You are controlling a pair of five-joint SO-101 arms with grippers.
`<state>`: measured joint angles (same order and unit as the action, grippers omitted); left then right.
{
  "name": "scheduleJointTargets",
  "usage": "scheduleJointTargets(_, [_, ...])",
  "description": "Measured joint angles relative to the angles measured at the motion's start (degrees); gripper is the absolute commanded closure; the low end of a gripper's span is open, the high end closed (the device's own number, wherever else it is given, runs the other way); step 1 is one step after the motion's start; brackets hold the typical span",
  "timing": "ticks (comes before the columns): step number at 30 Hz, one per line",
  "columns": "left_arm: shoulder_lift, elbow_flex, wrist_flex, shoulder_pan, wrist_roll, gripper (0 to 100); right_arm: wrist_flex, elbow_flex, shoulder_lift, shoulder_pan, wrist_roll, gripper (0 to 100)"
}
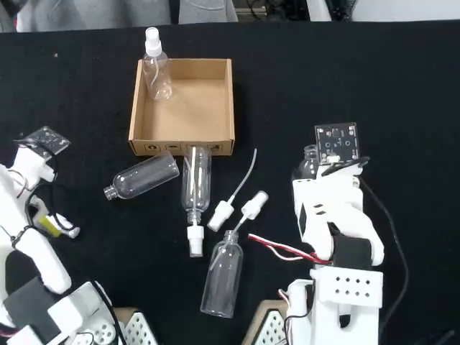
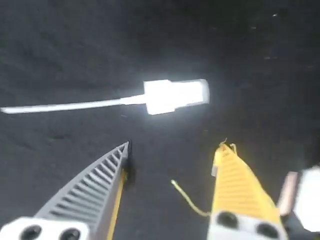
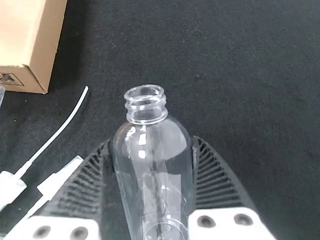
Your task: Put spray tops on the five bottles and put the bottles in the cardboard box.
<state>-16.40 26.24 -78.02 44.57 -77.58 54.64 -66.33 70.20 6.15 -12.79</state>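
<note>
My right gripper is shut on a clear bottle with a bare open neck; this bottle stands right of the cardboard box. My left gripper is open just above the cloth, close to a white spray top that has a long tube. A capped bottle leans in the box's far left corner. In front of the box lie a bottle without a top, a capped bottle and another topless bottle. Two spray tops lie right of that capped bottle, one loose, the other with its tube in the front bottle's neck.
Black cloth covers the whole table. The left arm sits at the table's left edge, the right arm's white body at the front right. The box corner and two spray tops lie beside the held bottle.
</note>
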Motion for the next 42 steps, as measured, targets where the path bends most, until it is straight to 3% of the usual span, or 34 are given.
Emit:
scheduleJointTargets(7, [0.0,4.1,8.3,0.1,-5.7,73,0.0,0.0,0.0,0.0,0.0,93.1])
scheduleJointTargets(22, [0.0,16.7,22.0,-1.8,-5.9,73,0.0,0.0,0.0,0.0,0.0,93.1])
scheduleJointTargets(32, [0.0,18.5,24.3,-8.9,-5.9,73,0.0,-0.2,0.0,0.0,0.0,93.1])
scheduleJointTargets(42, [0.0,20.4,24.3,-9.4,-5.9,80,0.0,-0.2,0.0,0.0,0.0,93.1])
